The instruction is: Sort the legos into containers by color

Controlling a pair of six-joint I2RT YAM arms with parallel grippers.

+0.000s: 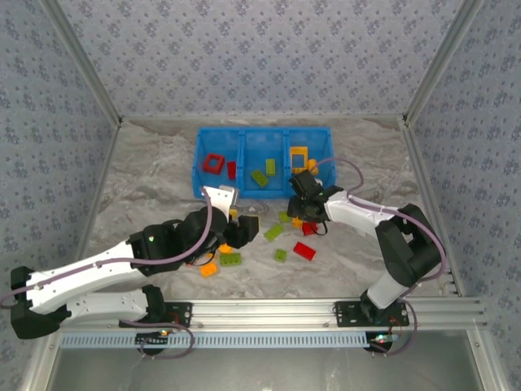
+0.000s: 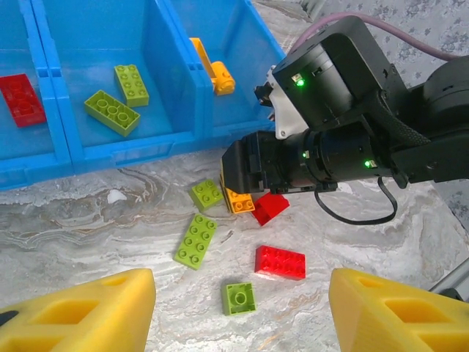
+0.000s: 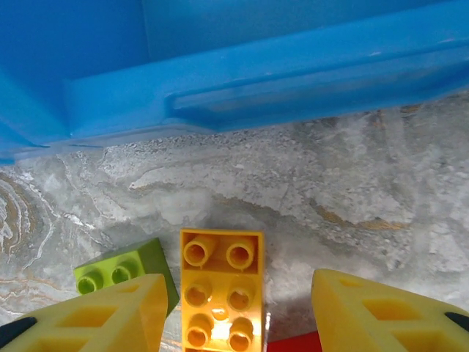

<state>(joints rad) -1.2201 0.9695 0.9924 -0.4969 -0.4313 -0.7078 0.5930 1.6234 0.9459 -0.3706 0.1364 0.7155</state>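
The blue bin stands at the back with three compartments: red pieces on the left, green bricks in the middle, an orange frame on the right. My right gripper is open and low over the table just in front of the bin wall. It straddles an orange brick without closing on it. My left gripper is partly open, high up and to the left of a small green square brick. A red brick and a long green brick lie just beyond.
Loose bricks lie in front of the bin: another red one, a green one, and orange and green ones near the left arm. The two grippers are close together. Patterned walls enclose the table.
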